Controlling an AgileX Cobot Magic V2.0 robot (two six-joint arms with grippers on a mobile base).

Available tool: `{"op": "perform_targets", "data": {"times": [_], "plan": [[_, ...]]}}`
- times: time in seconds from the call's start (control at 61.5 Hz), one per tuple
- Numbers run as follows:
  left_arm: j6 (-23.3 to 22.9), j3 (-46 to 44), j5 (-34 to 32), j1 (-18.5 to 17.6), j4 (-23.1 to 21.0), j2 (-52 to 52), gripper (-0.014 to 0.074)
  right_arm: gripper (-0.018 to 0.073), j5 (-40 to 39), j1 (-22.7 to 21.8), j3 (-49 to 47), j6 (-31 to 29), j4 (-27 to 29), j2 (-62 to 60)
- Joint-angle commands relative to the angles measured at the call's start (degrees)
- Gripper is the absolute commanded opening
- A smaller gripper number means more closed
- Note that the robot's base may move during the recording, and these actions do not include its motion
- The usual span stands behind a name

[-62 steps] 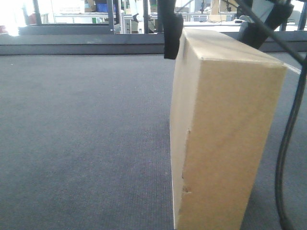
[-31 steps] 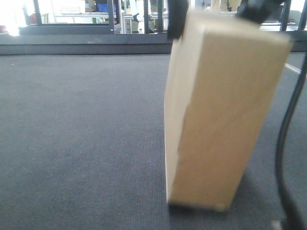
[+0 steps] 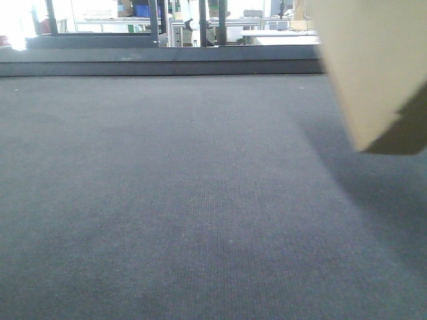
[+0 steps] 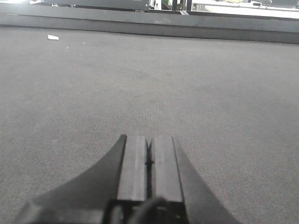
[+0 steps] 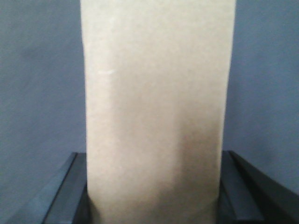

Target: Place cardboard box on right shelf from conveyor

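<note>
The plain tan cardboard box (image 3: 377, 67) hangs tilted in the air at the upper right of the front view, clear of the dark grey conveyor (image 3: 173, 200), its shadow on the belt below. In the right wrist view the cardboard box (image 5: 156, 107) fills the middle, with my right gripper (image 5: 154, 186) shut on it, one dark finger on each side. My left gripper (image 4: 149, 158) is shut with nothing between its pads, low over the conveyor (image 4: 140, 84). The right shelf is out of view.
A dark raised edge rail (image 3: 160, 63) runs along the belt's far side, with workshop racks and tables (image 3: 167, 20) behind it. A small white scrap (image 4: 53, 37) lies on the belt far left in the left wrist view.
The box has left the belt: it stood upright, then rose and swung up and to the right, now tilted at the frame's top right corner. The right arm's cable has left the view.
</note>
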Motion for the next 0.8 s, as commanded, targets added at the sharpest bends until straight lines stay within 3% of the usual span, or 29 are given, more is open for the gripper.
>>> {"op": "perform_targets", "data": {"times": [0.0, 0.098, 0.211, 0.488, 0.78], "plan": [[0.0, 0.3, -4.9, 0.1, -0.3, -0.3, -0.0116, 0.0058, -13.1, -5.6, 4.8, -7.0, 2.6, -7.2], [0.0, 0.3, -4.9, 0.1, -0.3, -0.3, -0.0116, 0.0058, -21.3, -10.8, 12.3, -12.6, 5.4, -13.9], [0.0, 0.3, -4.9, 0.1, -0.3, -0.3, -0.0116, 0.0058, -26.6, -13.6, 19.0, -14.2, 5.3, -20.5], [0.0, 0.3, -4.9, 0.1, -0.3, -0.3, -0.0116, 0.0058, -27.9, -14.0, 30.6, -14.1, 5.3, -38.0], [0.0, 0.3, -4.9, 0.1, -0.3, -0.3, -0.0116, 0.0058, -25.8, -14.0, 35.2, -14.1, 5.3, -51.8]]}}
